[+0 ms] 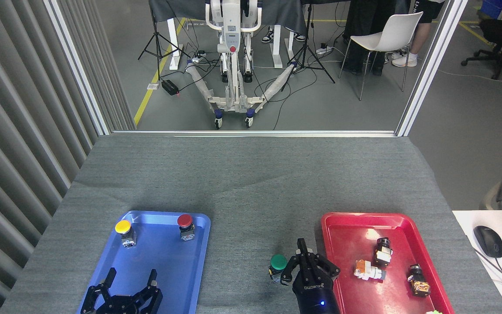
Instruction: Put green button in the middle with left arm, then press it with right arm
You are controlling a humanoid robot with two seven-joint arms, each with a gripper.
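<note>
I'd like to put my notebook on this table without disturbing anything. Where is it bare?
The whole far half of the grey cloth, beyond both trays, is bare. The strip between the blue tray and red tray is free only at its far end; nearer, the green button and the right pincer fill it. The red tray holds several small parts.

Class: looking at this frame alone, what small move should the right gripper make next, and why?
Probably shift left and come down on the green button. It stands uncovered on the cloth between the trays, and the right gripper sits just beside its cap, not over it.
</note>
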